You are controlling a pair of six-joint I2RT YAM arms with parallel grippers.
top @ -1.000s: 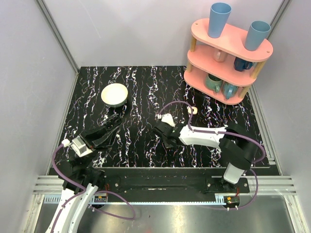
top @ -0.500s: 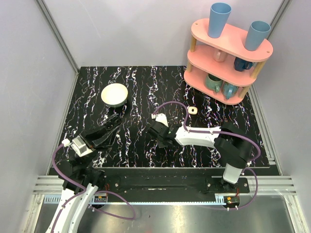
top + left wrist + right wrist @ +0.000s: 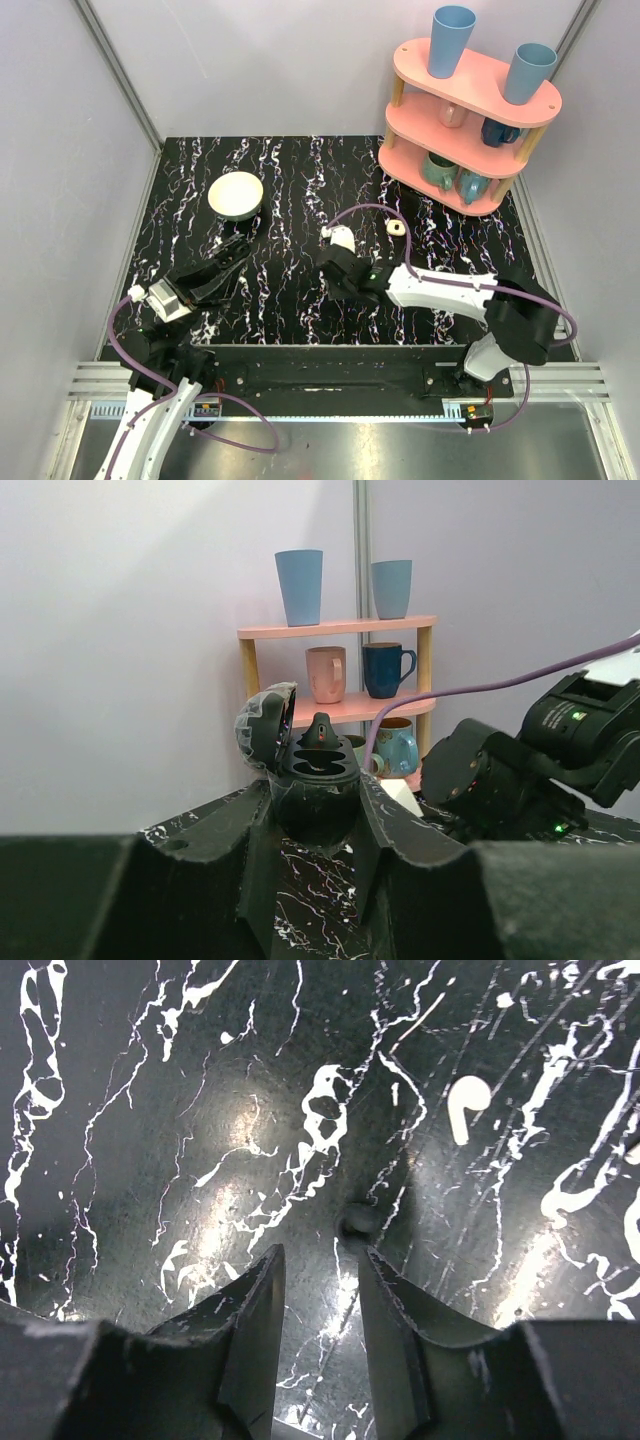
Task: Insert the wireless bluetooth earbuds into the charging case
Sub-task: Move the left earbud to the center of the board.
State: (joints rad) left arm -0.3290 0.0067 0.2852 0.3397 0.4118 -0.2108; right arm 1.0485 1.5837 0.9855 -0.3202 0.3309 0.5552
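My left gripper [image 3: 315,815] is shut on a small black charging case [image 3: 312,780] and holds it upright with its lid open. One dark earbud [image 3: 320,730] with a red light sits in a slot. In the top view the left gripper [image 3: 236,252] is at left centre. My right gripper [image 3: 320,1252] is open and empty, pointing down at the tabletop near its middle [image 3: 336,284]. A small dark round earbud-sized piece [image 3: 358,1222] lies just ahead of its right fingertip. A tiny white curved piece [image 3: 465,1105] lies further off to the right.
A round cream bowl [image 3: 236,194] stands at the back left. A small cream-beige rounded-square piece with a darker centre [image 3: 397,228] lies right of centre. A pink shelf [image 3: 468,120] with mugs and blue cups fills the back right corner.
My right gripper shifted a little left, then back right, and its elbow swung out to the right. The left arm and the case have not moved.
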